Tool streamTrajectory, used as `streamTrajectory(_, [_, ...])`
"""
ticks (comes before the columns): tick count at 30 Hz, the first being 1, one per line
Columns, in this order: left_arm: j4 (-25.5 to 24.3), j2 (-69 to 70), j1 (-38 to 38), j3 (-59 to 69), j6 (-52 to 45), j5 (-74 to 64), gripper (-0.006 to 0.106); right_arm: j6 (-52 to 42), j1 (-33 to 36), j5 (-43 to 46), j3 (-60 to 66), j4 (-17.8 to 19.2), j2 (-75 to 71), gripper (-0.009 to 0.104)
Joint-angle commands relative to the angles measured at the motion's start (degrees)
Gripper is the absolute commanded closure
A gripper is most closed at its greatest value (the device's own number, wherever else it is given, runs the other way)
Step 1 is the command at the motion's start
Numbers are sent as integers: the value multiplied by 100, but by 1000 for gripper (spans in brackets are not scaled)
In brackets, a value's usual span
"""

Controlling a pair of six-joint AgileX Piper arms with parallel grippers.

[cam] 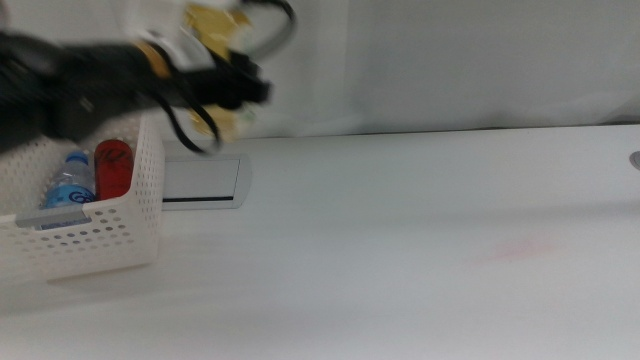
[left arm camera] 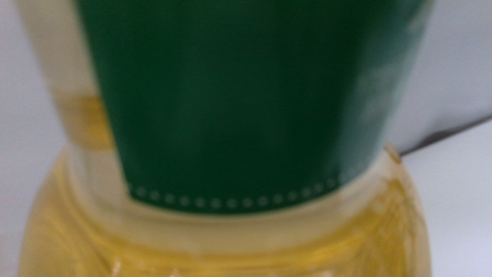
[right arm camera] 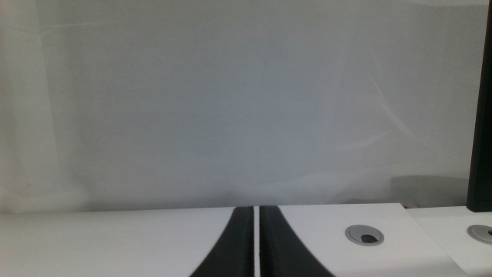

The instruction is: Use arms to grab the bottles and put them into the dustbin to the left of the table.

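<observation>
The yellow bottle (cam: 215, 25) hangs clenched in the left tool (cam: 225, 80), just beyond the basket (cam: 100, 235) that holds the water bottle (cam: 68, 185) and red can (cam: 113, 168). Next, it needs carrying over the basket and releasing. The right tool (right arm camera: 255, 245), pressed closed, waits aside above the desk (cam: 400, 250).

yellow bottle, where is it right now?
In the middle view the yellow bottle is off the table, held by the left gripper at upper left, above and just right of the white basket.
</observation>
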State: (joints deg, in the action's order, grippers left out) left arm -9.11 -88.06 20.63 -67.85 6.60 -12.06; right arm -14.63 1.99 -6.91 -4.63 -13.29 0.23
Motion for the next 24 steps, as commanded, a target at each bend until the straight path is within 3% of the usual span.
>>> streamTrajectory(1, [-13, 311, -236, -501, -13, -528, 103, -40, -29, -18, 22, 25, -185, 98])
streamTrajectory(6, [-13, 419, -781, -1381, 155, -2143, 103, -40, -29, -8, 22, 25, -185, 98])
streamTrajectory(12, [-462, 419, -1571, -1778, 740, -3091, 103, -40, -29, -8, 22, 9, -185, 98])
streamTrajectory(18, [-333, 186, -2250, -1778, 824, -3569, 103, -40, -29, -8, 22, 0, -185, 98])
streamTrajectory(24, [-27, -511, -2469, -1778, 824, -3535, 103, -40, -29, -8, 22, 0, -185, 98])
